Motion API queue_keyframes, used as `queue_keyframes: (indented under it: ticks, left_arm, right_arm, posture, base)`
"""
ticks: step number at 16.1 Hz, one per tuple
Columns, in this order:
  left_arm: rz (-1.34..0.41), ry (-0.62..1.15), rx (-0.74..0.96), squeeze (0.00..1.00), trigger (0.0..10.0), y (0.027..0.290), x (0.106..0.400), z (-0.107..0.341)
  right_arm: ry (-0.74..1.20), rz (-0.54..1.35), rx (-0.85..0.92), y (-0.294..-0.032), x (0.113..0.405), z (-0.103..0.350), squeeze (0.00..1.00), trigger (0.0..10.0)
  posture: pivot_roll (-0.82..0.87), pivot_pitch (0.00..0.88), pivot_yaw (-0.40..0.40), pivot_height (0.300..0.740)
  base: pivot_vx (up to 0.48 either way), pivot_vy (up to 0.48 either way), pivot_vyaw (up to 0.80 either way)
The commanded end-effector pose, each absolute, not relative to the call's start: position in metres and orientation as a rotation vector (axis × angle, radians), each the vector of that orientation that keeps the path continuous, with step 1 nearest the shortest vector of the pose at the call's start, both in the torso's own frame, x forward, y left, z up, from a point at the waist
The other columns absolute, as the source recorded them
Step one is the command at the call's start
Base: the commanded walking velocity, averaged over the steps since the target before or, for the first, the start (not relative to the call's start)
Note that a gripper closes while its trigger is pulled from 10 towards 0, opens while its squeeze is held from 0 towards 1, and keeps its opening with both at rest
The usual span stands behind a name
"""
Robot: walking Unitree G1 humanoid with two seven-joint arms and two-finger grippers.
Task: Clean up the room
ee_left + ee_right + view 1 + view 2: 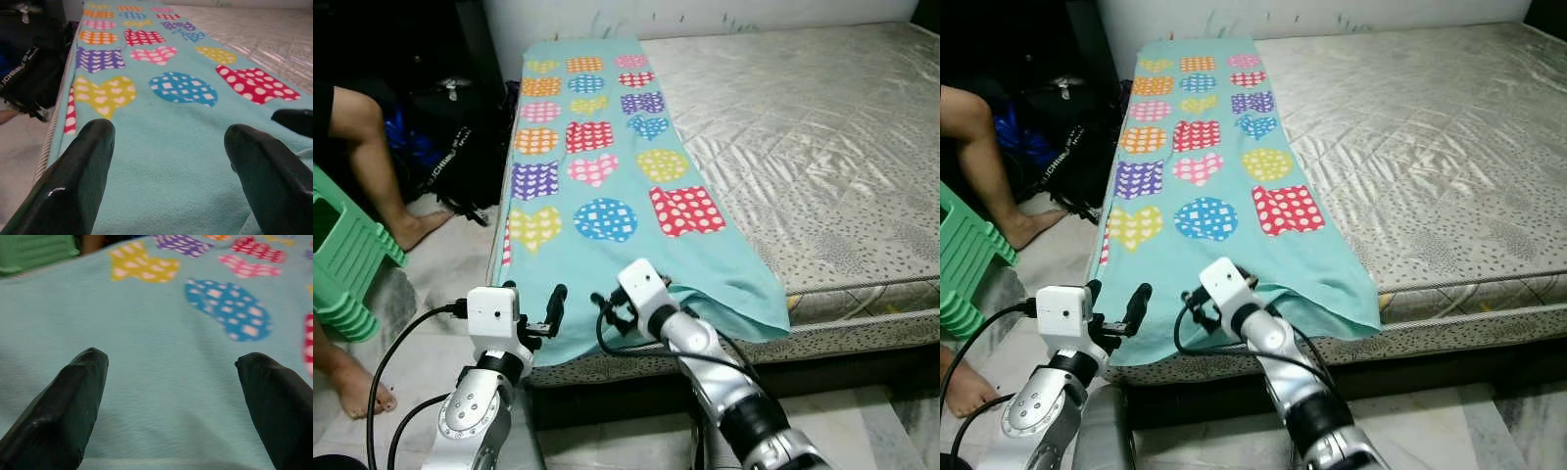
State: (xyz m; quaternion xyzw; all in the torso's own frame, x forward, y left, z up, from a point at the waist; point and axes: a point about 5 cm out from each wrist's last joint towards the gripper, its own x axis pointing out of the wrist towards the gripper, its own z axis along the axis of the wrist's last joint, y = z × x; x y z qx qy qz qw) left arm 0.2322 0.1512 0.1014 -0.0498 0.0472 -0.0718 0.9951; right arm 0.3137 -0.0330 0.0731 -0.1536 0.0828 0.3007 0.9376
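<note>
Blanket [607,176], a turquoise fleece printed with spotted hearts and blocks in many colours, lies spread lengthwise along the robot's left side of a bare quilted mattress [822,137], its near end draped over the mattress edge, with one near corner folded up in a loose wrinkle. From the left eye view, the left gripper [540,311] sits at that near hem with its two black fingers spread apart and nothing between them, while the right gripper [612,311] is just beside it at the same hem, close to the wrinkle. To the robot's left, a person's bare leg [372,157] and foot stand on the pale floor [431,274], next to a stack of green plastic stools [342,259] and a black bag [450,147] against the bed. The right eye view shows the same layout, both grippers side by side at the blanket's near end. The left wrist view looks along the blanket between two widely parted fingers [73,181], which grip nothing; the tip of the other gripper shows at the side. The right wrist view shows its fingers [58,406] likewise held wide over plain turquoise cloth, empty.
</note>
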Motion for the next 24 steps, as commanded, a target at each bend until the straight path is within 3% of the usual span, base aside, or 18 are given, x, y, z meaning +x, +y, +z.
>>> queue_keyframes:
  ticks: [1, 8, 14, 19, 24]
  left_arm:
    - [-0.143, 0.108, -0.096, 0.00, 10.0, 0.151, 0.234, 0.100]
    - [-0.144, 0.112, -0.096, 0.00, 10.0, 0.152, 0.234, 0.100]
    - [-0.149, 0.114, -0.095, 0.00, 10.0, 0.152, 0.234, 0.100]
    - [-0.155, 0.120, -0.092, 0.00, 10.0, 0.153, 0.233, 0.099]
    - [-0.158, 0.125, -0.086, 0.00, 10.0, 0.154, 0.233, 0.098]
  right_arm:
    - [0.183, 0.587, -0.332, -0.033, 0.318, 0.073, 0.00, 10.0]
    - [0.380, 0.536, -0.416, -0.063, 0.322, 0.044, 0.00, 10.0]
    - [0.440, 0.512, -0.421, -0.106, 0.320, 0.036, 0.00, 10.0]
    - [0.494, 0.628, -0.436, -0.142, 0.302, 0.033, 0.00, 10.0]
    - [0.552, 0.788, -0.407, -0.156, 0.278, 0.039, 0.00, 10.0]
  posture:
    - [-0.02, 0.037, 0.025, 0.495]
    - [-0.02, 0.035, 0.024, 0.495]
    - [-0.03, 0.035, 0.026, 0.495]
    - [-0.03, 0.038, 0.032, 0.495]
    - [-0.03, 0.032, 0.033, 0.495]
  base:
    - [0.000, 0.000, 0.00]
    - [0.000, 0.000, 0.00]
    - [0.000, 0.000, 0.00]
    - [0.000, 0.000, 0.00]
    - [0.000, 0.000, 0.00]
